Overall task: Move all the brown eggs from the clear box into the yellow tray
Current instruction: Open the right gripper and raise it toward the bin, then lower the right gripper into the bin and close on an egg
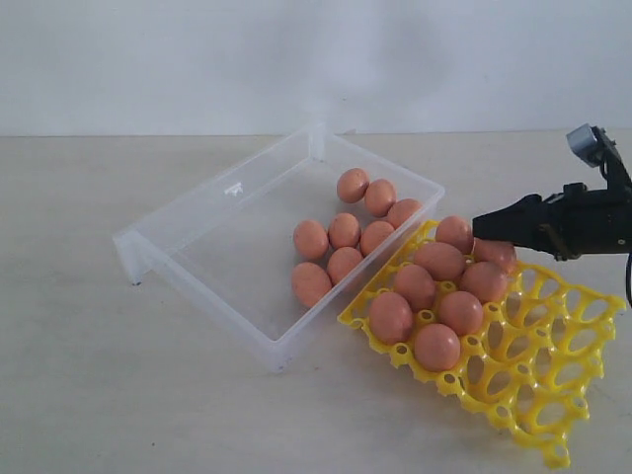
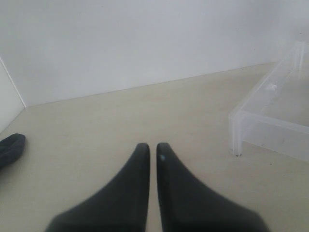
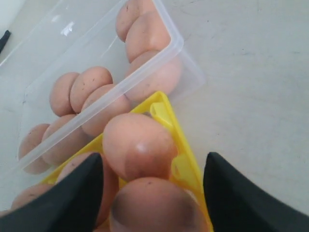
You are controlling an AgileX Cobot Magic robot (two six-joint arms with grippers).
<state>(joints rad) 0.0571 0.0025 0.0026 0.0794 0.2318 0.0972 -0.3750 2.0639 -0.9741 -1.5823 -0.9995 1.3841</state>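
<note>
From the exterior view, the clear box [image 1: 247,259] sits mid-surface [image 1: 118,395] with the yellow tray [image 1: 538,385] at its 4 o'clock, one tray corner right up against the box wall. I judge that closeness keeps each carry short. About eight brown eggs [image 1: 344,230] huddle in the box's 3 o'clock end, and roughly eight more fill the tray cups nearest the box. The cups toward 5 o'clock are bare. My right end effector [image 1: 489,229] reaches in from 3 o'clock, low over the tray's far row.

In the left wrist view, my left end effector [image 2: 152,147] is clenched to a thin slit and grasps nothing. It hovers over bare surface beside one corner of the box, probably parked there to leave the working side free.

In the right wrist view, my right end effector is released. Its two dark fingers [image 3: 79,193] stand wide on either side of an egg seated in a tray cup, with yellow showing between that egg and one finger. More eggs lie beyond it behind the box wall, so by my reckoning I am about halfway.
</note>
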